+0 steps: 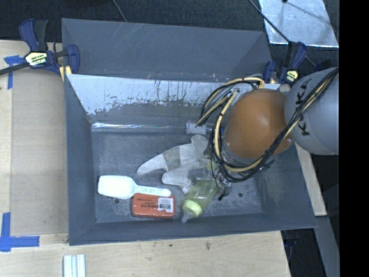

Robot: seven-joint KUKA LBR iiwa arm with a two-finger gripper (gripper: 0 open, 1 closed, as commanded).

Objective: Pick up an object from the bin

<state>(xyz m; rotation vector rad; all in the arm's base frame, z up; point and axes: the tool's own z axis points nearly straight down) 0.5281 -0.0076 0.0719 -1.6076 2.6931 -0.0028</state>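
Nearest the front wall of the bin, a yellow-green bottle lies tilted. An orange-red labelled packet lies just beside it on the view's left, and a white scoop lies past that packet, further from the bottle. The gripper stands at the bottle's far end, under the arm's orange cover; whether the claw is wide, narrow or holding anything cannot be told. Behind the bottle lies a heap of translucent white plastic pieces.
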